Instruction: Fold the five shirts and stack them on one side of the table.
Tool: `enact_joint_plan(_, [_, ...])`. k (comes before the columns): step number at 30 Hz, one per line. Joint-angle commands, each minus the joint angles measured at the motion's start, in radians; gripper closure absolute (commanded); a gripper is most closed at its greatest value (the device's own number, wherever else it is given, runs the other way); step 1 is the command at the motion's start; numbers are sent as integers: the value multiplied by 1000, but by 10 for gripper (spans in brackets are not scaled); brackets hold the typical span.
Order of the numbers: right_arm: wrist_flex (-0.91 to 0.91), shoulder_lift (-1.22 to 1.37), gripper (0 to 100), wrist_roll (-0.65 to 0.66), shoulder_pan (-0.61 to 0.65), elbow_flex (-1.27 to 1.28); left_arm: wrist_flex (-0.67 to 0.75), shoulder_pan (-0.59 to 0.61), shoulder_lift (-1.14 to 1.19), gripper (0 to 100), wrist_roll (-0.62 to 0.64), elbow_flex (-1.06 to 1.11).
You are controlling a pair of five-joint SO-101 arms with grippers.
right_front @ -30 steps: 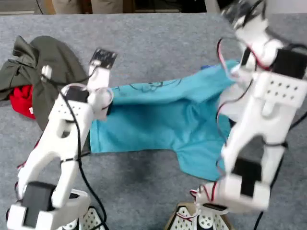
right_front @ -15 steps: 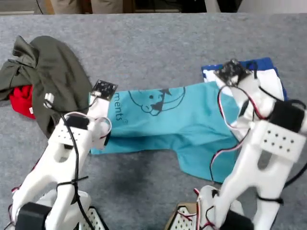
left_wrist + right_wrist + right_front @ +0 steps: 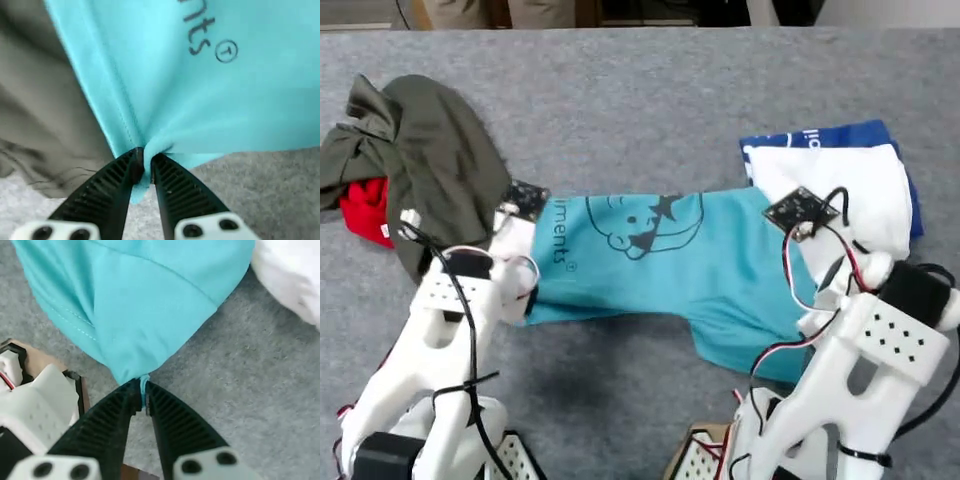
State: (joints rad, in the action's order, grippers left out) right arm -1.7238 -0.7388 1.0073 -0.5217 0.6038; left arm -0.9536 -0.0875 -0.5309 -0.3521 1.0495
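A teal shirt [image 3: 660, 260] with a dark print lies spread across the middle of the grey table [image 3: 650, 90]. My left gripper [image 3: 144, 167] is shut on a pinched fold of the teal shirt [image 3: 200, 90] at its edge beside the olive shirt [image 3: 40, 125]. At the other end, my right gripper [image 3: 142, 392] is shut on a bunched corner of the teal shirt [image 3: 145, 305], close to the white shirt [image 3: 295, 280]. A folded white shirt [image 3: 845, 185] lies on a folded blue shirt [image 3: 820, 135] at the right. An olive shirt [image 3: 420, 150] lies crumpled over a red shirt [image 3: 365, 215] at the left.
Both arm bases stand at the table's front edge, the right one's base [image 3: 45, 410] just beside the held corner. The white arm bodies [image 3: 450, 330] hang over the shirt's two ends. Bare table stretches along the back [image 3: 620, 80].
Both arms drew back toward the front edge and came lower, dragging the teal shirt with them. Its print now faces up, and the white and blue stack has come into sight.
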Motion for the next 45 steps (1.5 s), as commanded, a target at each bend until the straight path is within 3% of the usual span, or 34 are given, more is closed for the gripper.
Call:
enact_joint_plan(1, [14, -15, 997, 14, -24, 21, 14, -58, -24, 981, -3, 25])
enact_joint_plan(10, [14, -16, 995, 46, -5, 70, 127, -77, -16, 979, 2, 32])
enact_joint_plan(13, [11, -21, 896, 60, -8, 61, 120, -46, -16, 977, -2, 29])
enact_joint_plan(16, [14, -64, 776, 61, -27, 33, 109, 35, -16, 888, -6, 34])
enact_joint_plan(19, [14, -120, 744, 71, -28, -2, 29, 120, -25, 752, -26, 25])
enact_joint_plan(24, [75, -143, 745, 55, 7, -19, -120, 160, -27, 747, -97, -44])
enact_joint_plan(26, [115, -142, 754, -23, 56, -30, -219, 158, -27, 753, -150, -103])
enact_joint_plan(28, [146, -127, 810, -103, 108, -61, -328, 161, -35, 830, -184, -189])
enact_joint_plan(30, [167, -77, 906, -163, 170, -99, -420, 158, -65, 974, -195, -292])
enact_joint_plan(32, [198, 18, 998, -222, 239, -133, -488, 160, -105, 953, -176, -399])
enact_joint_plan(33, [212, 79, 988, -253, 275, -156, -493, 160, -116, 944, -137, -448])
enact_joint_plan(36, [245, 285, 984, -388, 374, -263, -394, 157, -116, 964, 49, -534])
enact_joint_plan(40, [262, 576, 995, -474, 496, -464, -133, 94, 33, 971, 215, -477])
enact_joint_plan(45, [262, 951, 995, -506, 530, -730, 153, 34, 298, 973, 324, -439])
